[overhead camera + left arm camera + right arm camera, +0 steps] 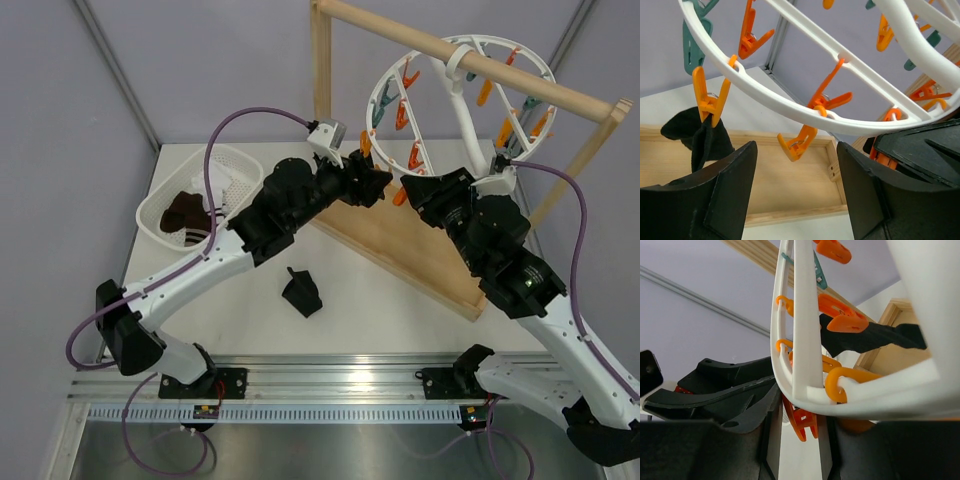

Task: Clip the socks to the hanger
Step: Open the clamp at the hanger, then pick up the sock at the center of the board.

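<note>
A: Where is the hanger?
B: The round white hanger (790,106) hangs by its hook from the top bar of the wooden frame stand (400,240), with orange and teal clips dangling all round its ring

A: Any socks on it?
B: One. A black sock (700,137) hangs from an orange clip (710,102) on the ring's edge, at the left of the left wrist view. Its fabric is bunched just below the clip's tips

A: And the other socks?
B: A second black sock (302,293) lies crumpled on the table (400,320), between the two arms and well apart from the hanger. A dark brown sock (185,212) sits inside the white mesh basket (235,160) on the table's left side

A: What about the left gripper?
B: The left gripper (796,150) is raised just under the ring, to the right of the clipped sock. Its jaws are spread wide with nothing held. A dangling orange clip (799,142) shows in the gap, touching neither finger

A: And the right one?
B: The right gripper (799,440) sits under the ring's lower edge, just beside the left gripper. Its jaws are drawn close, pinching a low orange clip (800,422) that hangs from the ring. In its wrist view the white rim runs straight up above the fingers, and the black sock shows beyond it
</note>
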`<action>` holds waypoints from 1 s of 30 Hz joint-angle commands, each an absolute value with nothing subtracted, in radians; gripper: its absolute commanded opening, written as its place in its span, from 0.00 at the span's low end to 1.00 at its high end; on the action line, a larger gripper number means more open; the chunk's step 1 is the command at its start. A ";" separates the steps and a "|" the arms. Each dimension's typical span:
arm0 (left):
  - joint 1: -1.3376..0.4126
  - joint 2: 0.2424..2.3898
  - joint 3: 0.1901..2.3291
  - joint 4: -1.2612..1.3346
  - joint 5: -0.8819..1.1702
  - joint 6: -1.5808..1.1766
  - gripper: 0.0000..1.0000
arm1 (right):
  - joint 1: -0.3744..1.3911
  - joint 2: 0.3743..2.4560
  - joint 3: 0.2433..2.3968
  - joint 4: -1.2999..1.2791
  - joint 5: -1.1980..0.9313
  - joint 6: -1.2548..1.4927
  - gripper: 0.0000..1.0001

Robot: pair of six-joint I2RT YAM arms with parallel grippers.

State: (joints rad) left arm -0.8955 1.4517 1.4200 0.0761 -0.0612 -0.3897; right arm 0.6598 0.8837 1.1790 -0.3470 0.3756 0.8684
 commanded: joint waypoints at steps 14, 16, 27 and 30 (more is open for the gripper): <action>-0.833 1.227 1.226 -0.121 -0.238 -0.442 0.88 | 0.655 0.988 1.103 -0.272 0.330 0.822 0.00; -0.828 1.177 1.172 -0.191 -0.259 -0.468 0.98 | 0.655 1.002 1.092 -0.255 0.324 0.818 0.00; -0.805 1.035 0.893 -0.466 -0.364 -0.612 0.98 | 0.655 1.023 1.080 -0.204 0.305 0.769 0.00; -0.798 1.054 0.830 -0.483 -0.344 -0.660 0.94 | 0.655 1.034 1.074 -0.195 0.287 0.765 0.00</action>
State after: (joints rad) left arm -0.8078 1.0481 0.8677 -0.4301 -0.3202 -0.5896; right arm 0.6483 0.9993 1.1038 -0.1482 0.3740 0.8028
